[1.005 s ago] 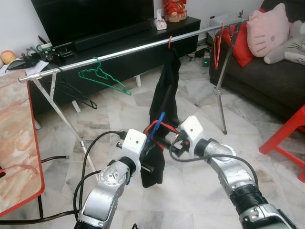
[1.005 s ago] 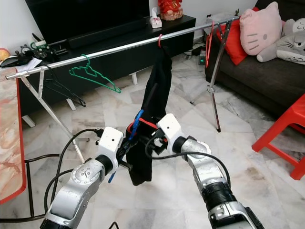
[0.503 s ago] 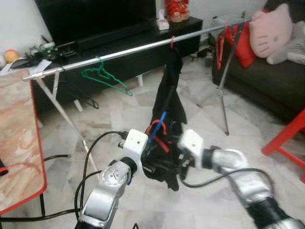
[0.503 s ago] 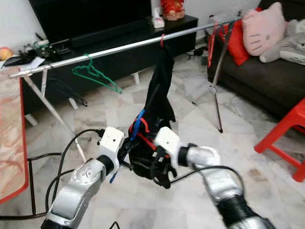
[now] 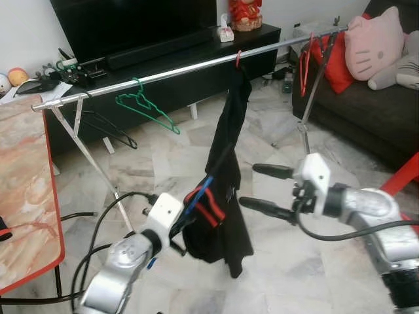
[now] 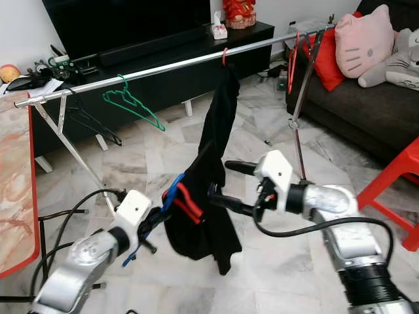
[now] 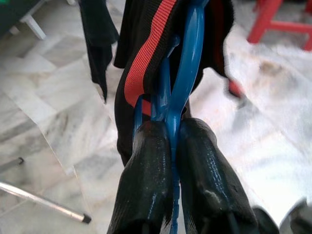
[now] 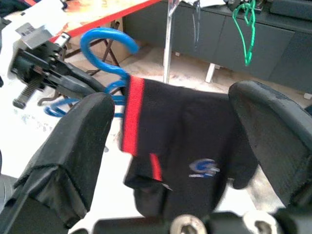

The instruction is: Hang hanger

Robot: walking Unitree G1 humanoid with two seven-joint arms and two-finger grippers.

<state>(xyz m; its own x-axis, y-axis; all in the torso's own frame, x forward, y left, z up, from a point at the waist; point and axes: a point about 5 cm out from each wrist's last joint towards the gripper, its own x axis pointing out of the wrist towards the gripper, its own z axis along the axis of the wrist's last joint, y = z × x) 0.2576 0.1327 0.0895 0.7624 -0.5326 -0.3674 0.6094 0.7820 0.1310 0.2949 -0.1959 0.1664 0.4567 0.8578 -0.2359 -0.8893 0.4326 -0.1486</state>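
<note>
While the left gripper (image 7: 170, 141) clamps the blue hanger (image 5: 198, 193), draped with a black garment (image 6: 196, 229), low before the rail (image 5: 190, 67), the right gripper (image 5: 262, 186) stands open just beside it. Lifting comes later, I judge: the hook must rise over that rail.

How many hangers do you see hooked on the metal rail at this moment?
4, maybe more hidden. A green hanger and a black hanger near the rail's left end, a red hanger carrying dark clothing mid-rail, another red one near the right end.
</note>
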